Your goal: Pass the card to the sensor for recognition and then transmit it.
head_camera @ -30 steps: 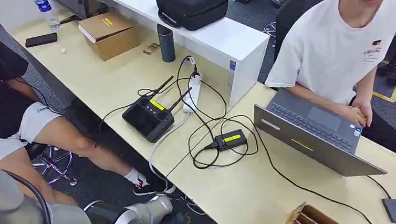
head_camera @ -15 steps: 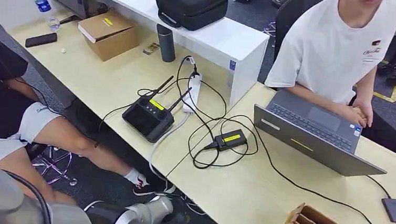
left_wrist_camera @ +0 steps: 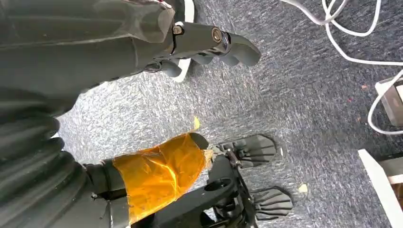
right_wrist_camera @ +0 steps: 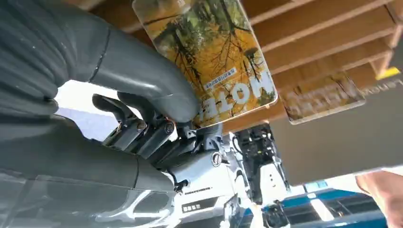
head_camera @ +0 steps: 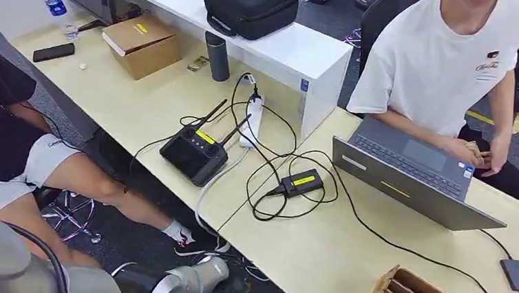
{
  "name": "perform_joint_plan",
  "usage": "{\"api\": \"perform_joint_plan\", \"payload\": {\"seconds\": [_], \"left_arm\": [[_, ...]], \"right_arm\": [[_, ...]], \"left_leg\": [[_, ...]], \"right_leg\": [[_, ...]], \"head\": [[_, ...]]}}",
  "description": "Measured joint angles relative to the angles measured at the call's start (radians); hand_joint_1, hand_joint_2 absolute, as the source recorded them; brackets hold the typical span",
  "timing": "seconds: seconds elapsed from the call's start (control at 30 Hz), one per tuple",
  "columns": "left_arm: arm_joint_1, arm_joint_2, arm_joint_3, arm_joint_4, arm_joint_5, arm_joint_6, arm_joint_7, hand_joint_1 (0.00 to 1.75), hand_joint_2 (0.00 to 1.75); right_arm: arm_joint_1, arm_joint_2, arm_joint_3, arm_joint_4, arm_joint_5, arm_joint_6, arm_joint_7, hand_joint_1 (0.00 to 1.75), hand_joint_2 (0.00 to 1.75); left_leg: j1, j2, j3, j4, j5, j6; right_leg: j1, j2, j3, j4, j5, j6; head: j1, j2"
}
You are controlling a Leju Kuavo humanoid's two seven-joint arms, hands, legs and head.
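Right hand (right_wrist_camera: 157, 118) pinching card (right_wrist_camera: 209, 57)

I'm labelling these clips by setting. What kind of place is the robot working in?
Most likely an office: long pale desks, a person sitting at a laptop, a power strip with trailing cables, and grey carpet.

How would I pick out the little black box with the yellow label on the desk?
On the pale wooden desk, look left of the grey open laptop. The small flat black box with a yellow label lies inside the cable loops; unlike the bigger black controller, it has no antennas.
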Motion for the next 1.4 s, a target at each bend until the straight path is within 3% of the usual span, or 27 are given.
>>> {"api": "perform_joint_plan", "payload": {"seconds": [1.2,1.33,1.4], "left_arm": [[-0.001,-0.008,0.000,0.000,-0.016,-0.018,-0.009,0.00,1.75],[-0.009,-0.013,0.000,0.000,-0.037,-0.021,0.027,0.00,1.75],[-0.028,-0.023,-0.002,0.000,-0.049,-0.031,0.066,0.00,1.75]], "right_arm": [[-0.041,0.039,-0.025,-0.016,-0.014,0.045,-0.049,1.75,1.75],[-0.118,0.056,-0.021,-0.023,-0.004,0.045,-0.072,1.75,1.75],[-0.217,0.075,-0.006,-0.017,0.024,0.063,-0.035,1.75,1.75]], "left_leg": [[0.000,0.000,0.000,0.000,0.000,0.000],[0.000,0.002,-0.001,0.000,0.001,0.000],[0.000,0.002,-0.001,0.000,0.002,-0.001]], "right_leg": [[0.000,0.000,0.000,0.000,0.000,0.000],[0.000,0.001,-0.001,0.001,0.001,-0.001],[0.000,0.003,-0.001,0.001,0.003,-0.001]], "head": [[0.000,0.000],[0.000,0.000],[0.001,0.000]]}}
